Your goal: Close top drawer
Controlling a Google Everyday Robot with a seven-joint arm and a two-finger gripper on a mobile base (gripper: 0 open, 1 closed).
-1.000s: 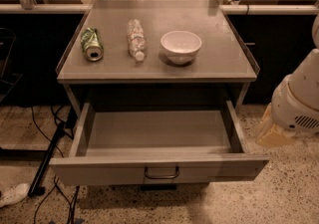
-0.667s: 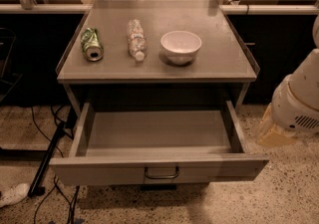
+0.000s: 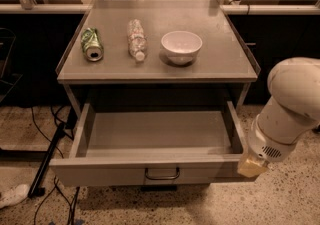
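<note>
Top drawer pulled far out beneath matte grey cabinet top, flat front with small metal loop handle, smooth white bowl, dented green can and clear plastic bottle on top, white rounded arm angled down at right, yellowish gripper at the drawer's front right corner, grasp state cannot be told.

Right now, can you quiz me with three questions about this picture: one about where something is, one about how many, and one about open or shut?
1. Where is the gripper?
A) beside the top drawer, at its right front corner
B) inside the drawer
C) on the floor
2. How many things are on the cabinet top?
A) one
B) three
C) five
3. The top drawer is:
A) shut
B) pulled open
C) taken out
Answers: 1 A, it hangs by that corner. 2 B, a green can, a bottle and a white bowl. 3 B, its inside shows.
</note>
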